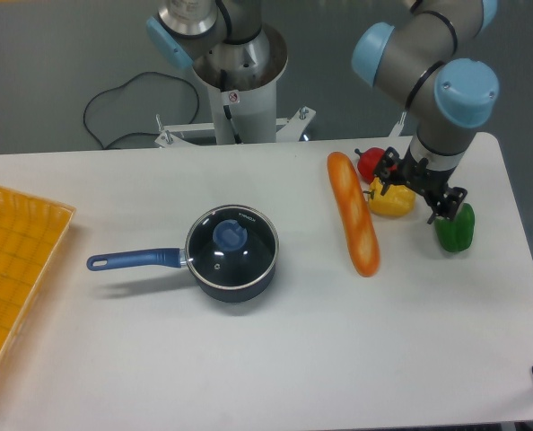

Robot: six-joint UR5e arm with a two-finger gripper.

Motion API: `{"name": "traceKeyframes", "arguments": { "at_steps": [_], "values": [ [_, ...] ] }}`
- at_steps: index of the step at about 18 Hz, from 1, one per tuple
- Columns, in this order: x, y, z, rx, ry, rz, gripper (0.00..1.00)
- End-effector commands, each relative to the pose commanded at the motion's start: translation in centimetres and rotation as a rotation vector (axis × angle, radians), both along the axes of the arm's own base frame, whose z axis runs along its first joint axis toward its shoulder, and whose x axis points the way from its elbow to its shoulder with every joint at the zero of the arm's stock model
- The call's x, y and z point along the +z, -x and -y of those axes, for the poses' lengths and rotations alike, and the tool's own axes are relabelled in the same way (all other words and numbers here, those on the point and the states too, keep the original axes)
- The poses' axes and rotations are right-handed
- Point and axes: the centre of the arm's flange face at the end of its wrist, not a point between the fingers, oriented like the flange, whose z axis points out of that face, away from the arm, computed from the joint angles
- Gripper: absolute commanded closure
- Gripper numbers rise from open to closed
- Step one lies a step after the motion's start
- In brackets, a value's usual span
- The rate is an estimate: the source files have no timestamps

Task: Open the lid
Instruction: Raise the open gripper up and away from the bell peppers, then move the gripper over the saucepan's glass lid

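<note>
The lid [231, 245], clear glass with a silver rim and a blue knob, sits flat on the small dark-blue saucepan [235, 280] near the table's middle. The pan's long blue handle [132, 259] points left. My gripper [416, 196] hangs far to the right of the pan, just above the yellow pepper [390, 199] and beside the green pepper [454, 228]. Its two fingers are spread apart and hold nothing.
A long baguette [353, 212] lies between the pan and the gripper. A red pepper [371, 163] sits behind the yellow one. A yellow tray [15, 256] fills the left edge. The robot's base column [241, 81] stands behind the table.
</note>
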Motion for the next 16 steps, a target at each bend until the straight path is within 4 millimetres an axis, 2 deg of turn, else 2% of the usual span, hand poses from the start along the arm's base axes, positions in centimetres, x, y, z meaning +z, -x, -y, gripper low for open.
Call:
{"name": "traceKeyframes", "arguments": {
  "at_steps": [5,8,11,14,16],
  "values": [
    [-0.5,-1.8,0.4,0.019,-0.004,0.023,0.0],
    [0.8,-3.2,0.9,0.007,0.047,-0.013,0.0],
    [1.3,-4.5,-0.4,-0.025,0.046,-0.016,0.0],
    [2.3,-6.7,-2.4,-0.06,0.038,-0.029,0.0],
    [2.7,-8.3,-3.7,-0.008,0.045,-0.035,0.0]
  ]
}}
